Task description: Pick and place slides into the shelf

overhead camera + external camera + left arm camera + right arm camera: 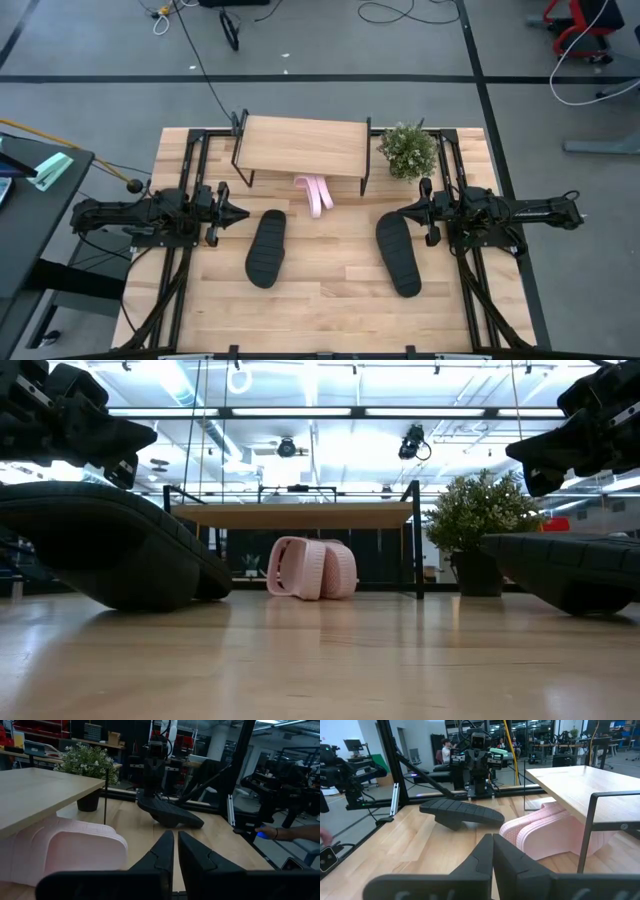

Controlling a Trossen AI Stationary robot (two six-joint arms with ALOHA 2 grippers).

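Two pink slides (pixel 315 193) stand on edge side by side on the table, partly under the shelf (pixel 302 145); they also show in the low view (pixel 312 568). One black slide (pixel 266 247) lies left of centre, another black slide (pixel 398 253) lies right of centre, both soles up. My left gripper (pixel 244 213) hovers shut at the table's left, above and beside the left black slide. My right gripper (pixel 384 213) hovers shut at the right, near the right black slide's far end. Both are empty.
A small potted plant (pixel 408 150) stands on the table right of the shelf. The shelf stands at the table's far edge on thin black legs (pixel 417 540). Bare wood lies between and in front of the black slides. A person's hand (pixel 280 833) shows beyond the table.
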